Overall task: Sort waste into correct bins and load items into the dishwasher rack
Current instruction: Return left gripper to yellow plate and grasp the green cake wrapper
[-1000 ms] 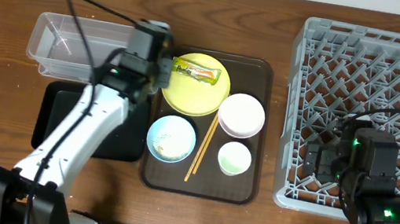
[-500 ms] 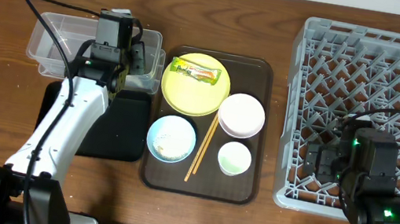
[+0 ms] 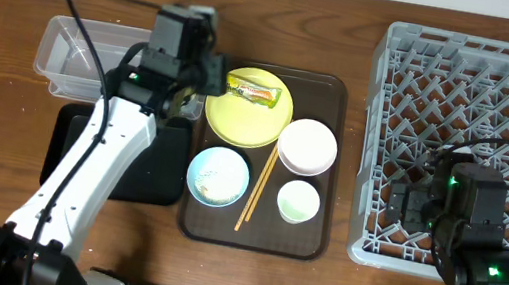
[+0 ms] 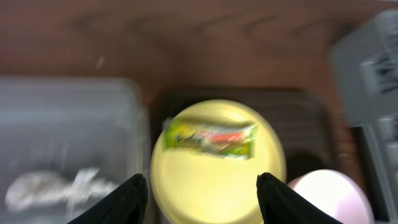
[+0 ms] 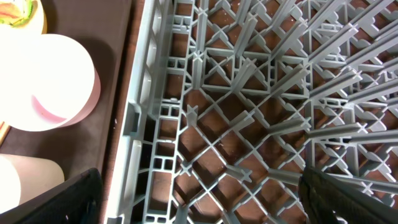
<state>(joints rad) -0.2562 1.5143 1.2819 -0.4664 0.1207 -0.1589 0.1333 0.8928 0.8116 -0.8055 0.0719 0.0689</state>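
Overhead — small green-and-orange snack wrapper (image 3: 254, 91) lies on the round yellow plate (image 3: 247, 123) in the dark brown serving tray (image 3: 310, 230). Left wrist, blurred: left jaws spread, empty, wrapper beyond them; crumpled white tissue (image 4: 53, 185) in clear plastic tub (image 4: 68, 118). Right wrist — right jaws spread wide over the grey lattice dishwasher rack (image 5: 249, 124).

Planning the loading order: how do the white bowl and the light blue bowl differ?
The white bowl looks clean inside; the light blue bowl holds food scraps. The white bowl lies right of the chopsticks, the light blue bowl left. Both sit on the brown tray.
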